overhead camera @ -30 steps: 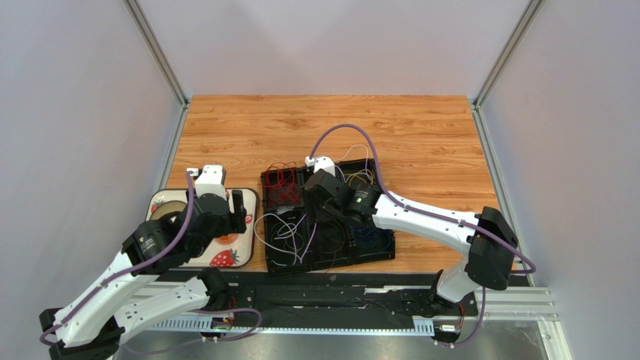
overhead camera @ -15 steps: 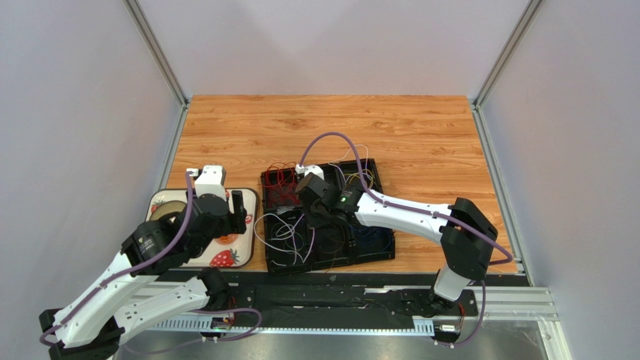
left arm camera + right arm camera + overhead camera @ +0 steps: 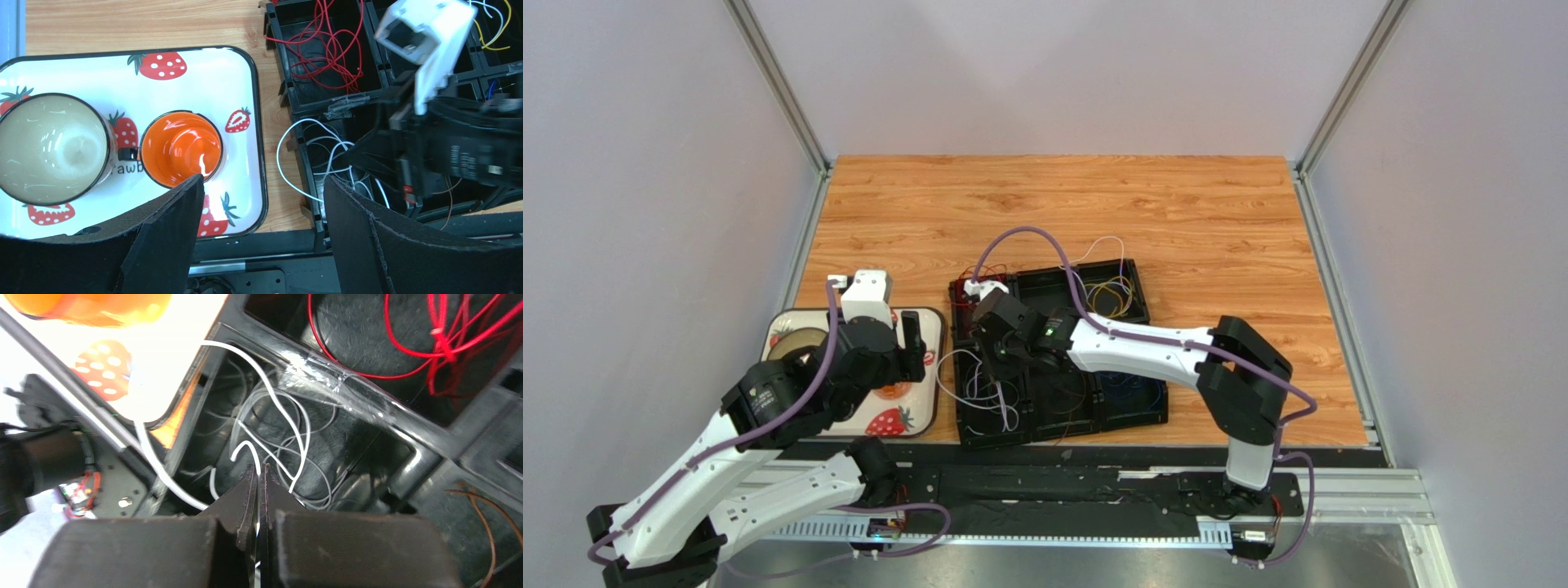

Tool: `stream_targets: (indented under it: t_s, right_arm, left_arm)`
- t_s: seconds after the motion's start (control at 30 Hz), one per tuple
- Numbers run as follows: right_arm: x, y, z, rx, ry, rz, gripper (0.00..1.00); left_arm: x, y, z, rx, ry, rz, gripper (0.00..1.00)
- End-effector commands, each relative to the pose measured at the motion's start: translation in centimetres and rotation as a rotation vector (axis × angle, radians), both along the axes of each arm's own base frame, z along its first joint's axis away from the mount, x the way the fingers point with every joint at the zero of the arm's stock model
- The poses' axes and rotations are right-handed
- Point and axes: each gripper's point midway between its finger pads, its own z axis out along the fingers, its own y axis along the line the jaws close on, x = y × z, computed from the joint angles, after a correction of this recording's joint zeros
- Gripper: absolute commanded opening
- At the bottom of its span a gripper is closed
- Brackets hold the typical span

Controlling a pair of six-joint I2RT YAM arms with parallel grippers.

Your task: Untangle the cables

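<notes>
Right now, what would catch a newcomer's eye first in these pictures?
A black tray sits in the middle of the table, its compartments full of loose wires, the red wires at far left the brightest. The right hand is shut on a white wire in the near-left compartment. To the left, the open left hand hovers over a strawberry tray holding an orange cup.

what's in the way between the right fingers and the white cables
Nothing visible. The right fingers are shut on a white cable, pinching its loop just above the white bundle's compartment of the black tray.
</notes>
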Motion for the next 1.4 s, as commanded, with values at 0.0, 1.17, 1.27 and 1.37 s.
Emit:
stream_targets:
  t_s: [0.0, 1.17, 1.27, 1.37]
  right_arm:
    - [0.4, 1.7, 0.2, 0.022, -0.02, 0.046, 0.0]
    - [0.6, -15.8, 11.9, -0.019, -0.406, -0.322, 0.78]
    - [0.2, -19.4, 9.5, -0.079, -0.429, -0.375, 0.83]
    - [-0.1, -22.9, 8.3, -0.103, -0.457, -0.446, 0.91]
  left_arm:
    - [0.2, -0.3, -0.1, 0.002, -0.001, -0.004, 0.79]
    - [0.3, -0.3, -0.4, 0.017, 0.012, 0.005, 0.8]
    - [0.4, -0.2, -0.4, 0.017, 0.01, 0.006, 0.8]
    - [0.4, -0.4, -0.5, 0.023, 0.015, 0.002, 0.8]
